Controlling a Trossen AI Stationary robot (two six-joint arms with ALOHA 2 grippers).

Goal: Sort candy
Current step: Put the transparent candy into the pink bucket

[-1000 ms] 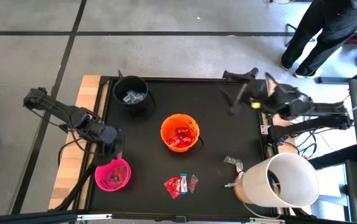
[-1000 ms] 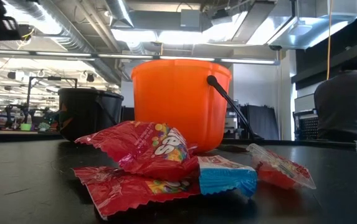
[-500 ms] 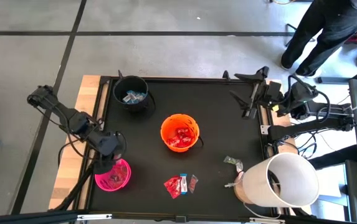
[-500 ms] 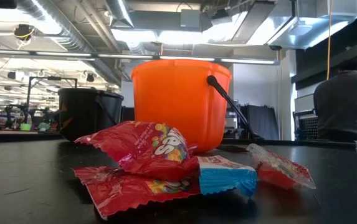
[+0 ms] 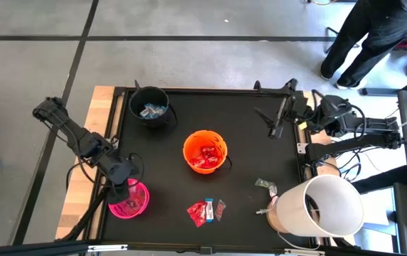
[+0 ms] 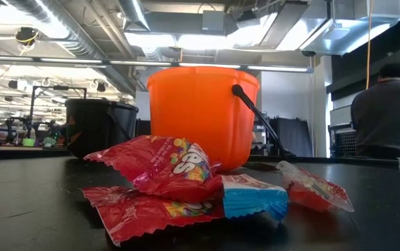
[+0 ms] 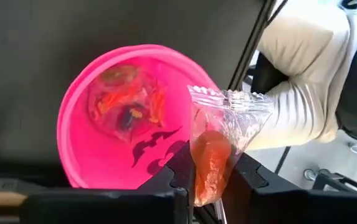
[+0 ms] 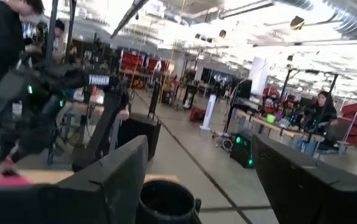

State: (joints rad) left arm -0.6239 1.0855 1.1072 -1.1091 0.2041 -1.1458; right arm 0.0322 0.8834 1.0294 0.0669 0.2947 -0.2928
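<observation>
My left gripper (image 5: 121,176) hangs above the pink bucket (image 5: 129,200) at the table's near left and is shut on a clear candy packet (image 7: 212,158) with an orange sweet inside. In the left wrist view the pink bucket (image 7: 119,118) shows several clear-wrapped sweets on its bottom. My right gripper (image 5: 277,114) is open and raised over the table's far right. A small pile of red packets and a blue-and-white bar (image 5: 204,210) lies flat on the mat near the near edge, close up in the low view (image 6: 179,178). Two pale wrappers (image 5: 266,186) lie to its right. My left gripper pinches the clear candy packet between its two fingers (image 7: 179,167), coming from above and pointing down. The packet's crimped top edge (image 7: 228,99) sticks out beyond the fingers, with the orange sweet (image 7: 210,163) between them. The packet is lifted clear over the pink bucket's rim.
An orange bucket (image 5: 205,151) with red packets stands mid-table, and a black bucket (image 5: 150,107) with blue-and-white bars stands at the far left. A large white tub (image 5: 320,206) sits at the near right corner. A person (image 5: 373,35) stands beyond the far right.
My left gripper has moved toward the near edge, carrying the clear packet from beside the pink bucket to above it. My right arm has shifted back and forth a little over the far right corner.
</observation>
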